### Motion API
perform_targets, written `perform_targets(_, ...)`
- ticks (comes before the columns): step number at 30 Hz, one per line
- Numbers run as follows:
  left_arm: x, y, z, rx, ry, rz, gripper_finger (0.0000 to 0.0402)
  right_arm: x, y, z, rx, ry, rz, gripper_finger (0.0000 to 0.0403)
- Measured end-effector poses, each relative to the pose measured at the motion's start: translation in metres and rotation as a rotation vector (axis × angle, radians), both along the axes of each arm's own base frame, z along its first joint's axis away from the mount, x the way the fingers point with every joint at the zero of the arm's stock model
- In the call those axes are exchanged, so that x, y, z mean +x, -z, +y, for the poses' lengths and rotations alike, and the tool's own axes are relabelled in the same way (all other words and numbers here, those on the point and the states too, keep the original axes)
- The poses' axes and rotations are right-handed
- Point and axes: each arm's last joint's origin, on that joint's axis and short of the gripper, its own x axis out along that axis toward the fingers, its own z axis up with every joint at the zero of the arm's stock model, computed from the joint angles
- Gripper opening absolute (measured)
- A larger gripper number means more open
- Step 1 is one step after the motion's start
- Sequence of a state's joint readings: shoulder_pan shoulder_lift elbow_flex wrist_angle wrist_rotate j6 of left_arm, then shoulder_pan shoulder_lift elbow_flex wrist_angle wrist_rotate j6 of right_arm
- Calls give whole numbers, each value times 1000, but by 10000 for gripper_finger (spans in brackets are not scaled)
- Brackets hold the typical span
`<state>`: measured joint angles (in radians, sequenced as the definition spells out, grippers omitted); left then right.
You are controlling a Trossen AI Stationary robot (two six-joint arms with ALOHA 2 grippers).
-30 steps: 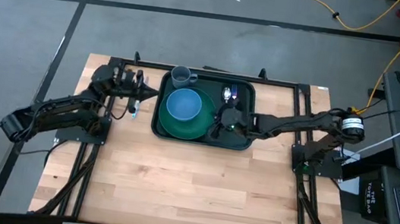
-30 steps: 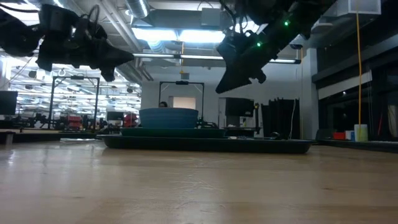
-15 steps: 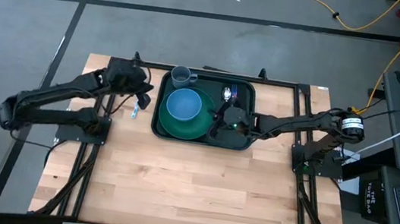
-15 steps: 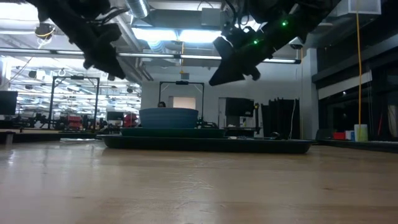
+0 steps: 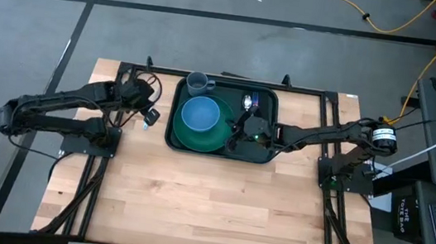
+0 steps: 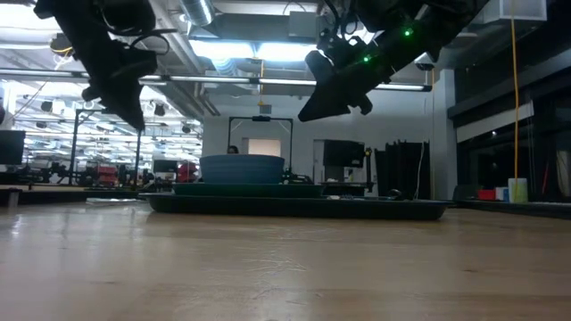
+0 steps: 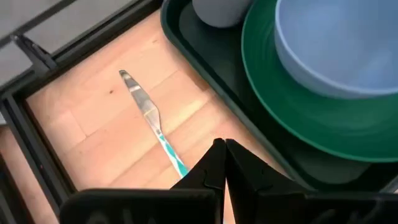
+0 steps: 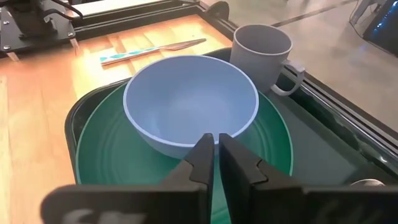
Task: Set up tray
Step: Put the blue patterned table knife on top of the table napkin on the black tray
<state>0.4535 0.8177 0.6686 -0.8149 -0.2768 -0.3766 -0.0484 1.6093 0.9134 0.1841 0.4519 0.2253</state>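
The tray (image 5: pixel 257 154) is dark green. On it sits a brighter green plate (image 8: pixel 273 149) with a light blue bowl (image 8: pixel 190 102). The mug (image 8: pixel 262 55) is pale grey. The knife (image 7: pixel 150 121) has a silver blade and a teal and white handle. The table (image 5: pixel 192 194) is light wood with stripes of boards. Both arms are black, and the frame (image 5: pixel 305 88) round the table is black too.

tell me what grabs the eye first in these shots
The large dark green rectangular plastic tray at the table's far middle stands out, holding a round green plate with a light blue bowl on it and a grey mug at its far left corner. A teal-handled knife lies on the wood just left of the tray, under the left gripper, whose fingers are shut.
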Motion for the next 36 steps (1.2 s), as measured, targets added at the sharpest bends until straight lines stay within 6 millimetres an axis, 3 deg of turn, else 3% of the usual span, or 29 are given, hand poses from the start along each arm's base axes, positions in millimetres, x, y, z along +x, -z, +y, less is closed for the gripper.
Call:
perform_targets(13,-1,4,-2,-27,60,30,15,0,0,0,-21,-13,14,32)
perform_targets(24,-10,9,-6,-115,-63,81,93,0,0,0,-22,-12,15,32)
perform_targets(30,-3,20,-2,-175,-140,148,129,0,0,0,-22,-12,15,32)
perform_targets(36,13,38,5,-218,-124,260,134,0,0,0,-20,-11,14,32)
